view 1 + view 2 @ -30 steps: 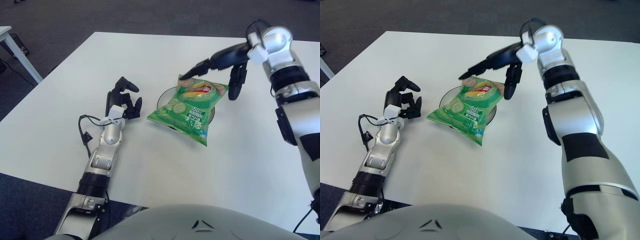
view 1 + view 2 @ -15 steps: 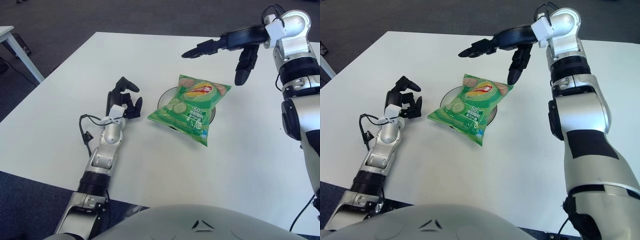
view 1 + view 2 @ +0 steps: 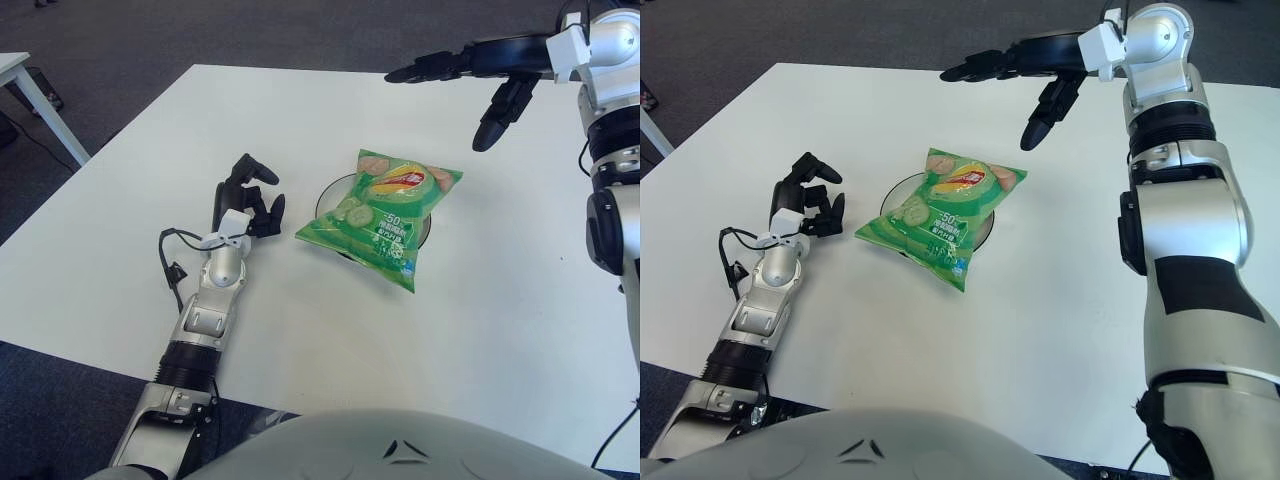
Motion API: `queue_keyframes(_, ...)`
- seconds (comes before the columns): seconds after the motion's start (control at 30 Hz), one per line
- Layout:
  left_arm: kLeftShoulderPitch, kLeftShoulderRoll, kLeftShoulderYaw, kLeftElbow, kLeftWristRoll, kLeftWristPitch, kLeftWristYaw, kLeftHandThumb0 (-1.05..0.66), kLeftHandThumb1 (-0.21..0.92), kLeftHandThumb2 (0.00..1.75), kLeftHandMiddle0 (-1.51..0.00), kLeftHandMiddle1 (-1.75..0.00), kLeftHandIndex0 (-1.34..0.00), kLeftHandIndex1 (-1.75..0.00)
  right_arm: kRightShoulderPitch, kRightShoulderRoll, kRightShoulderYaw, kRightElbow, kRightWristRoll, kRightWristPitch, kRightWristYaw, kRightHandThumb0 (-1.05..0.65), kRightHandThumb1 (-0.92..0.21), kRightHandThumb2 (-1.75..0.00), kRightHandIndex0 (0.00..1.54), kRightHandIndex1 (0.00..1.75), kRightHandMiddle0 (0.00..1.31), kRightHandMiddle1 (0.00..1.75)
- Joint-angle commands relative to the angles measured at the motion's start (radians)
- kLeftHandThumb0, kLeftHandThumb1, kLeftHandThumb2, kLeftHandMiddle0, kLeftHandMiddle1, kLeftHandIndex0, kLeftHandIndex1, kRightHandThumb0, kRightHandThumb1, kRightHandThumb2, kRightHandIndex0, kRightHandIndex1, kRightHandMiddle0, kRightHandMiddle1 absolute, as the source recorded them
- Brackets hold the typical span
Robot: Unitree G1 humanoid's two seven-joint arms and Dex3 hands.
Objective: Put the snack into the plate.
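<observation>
Green snack (image 3: 385, 212) lying across plate (image 3: 326, 196) on table (image 3: 500, 300), right hand (image 3: 480, 70) raised above, fingers spread, empty, left hand (image 3: 245, 195) curled, empty, left of plate.

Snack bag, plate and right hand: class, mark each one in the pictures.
snack bag (image 3: 385, 218), left eye view, middle of the green front.
plate (image 3: 889, 199), right eye view, bare left rim.
right hand (image 3: 478, 75), left eye view, open palm.
</observation>
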Motion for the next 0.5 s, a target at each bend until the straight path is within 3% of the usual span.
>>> queue_keyframes(0.0, 0.107, -0.068, -0.021, 0.092, 0.011, 0.001, 0.009, -0.45, 0.40, 1.21, -1.22, -1.75, -0.54, -1.75, 0.024, -0.008, 0.029, 0.010, -0.134, -0.039, -0.252, -0.97, -0.86, -0.14, 0.00, 0.00, 0.00, 0.00)
queue_keyframes(0.07, 0.106, -0.068, -0.022, 0.093, 0.013, -0.002, 0.009, -0.45, 0.40, 1.21, -1.22, -1.75, -0.54, -1.75, 0.047, -0.023, 0.047, 0.014, -0.206, -0.006, -0.394, -0.97, -0.88, -0.15, 0.01, 0.00, 0.01, 0.01)
queue_keyframes(0.2, 0.107, -0.064, -0.020, 0.093, 0.015, -0.002, 0.008, -0.45, 0.41, 1.21, -1.22, -1.75, -0.54, -1.75, 0.071, -0.037, 0.055, 0.035, -0.261, 0.109, -0.556, -0.96, -0.87, -0.23, 0.03, 0.01, 0.02, 0.08)
queue_keyframes(0.47, 0.109, -0.056, -0.015, 0.097, 0.014, -0.009, 0.001, -0.45, 0.41, 1.20, -1.22, -1.75, -0.54, -1.75, 0.123, 0.002, -0.005, 0.004, -0.213, 0.262, -0.703, -0.89, -0.87, -0.25, 0.09, 0.03, 0.00, 0.27)
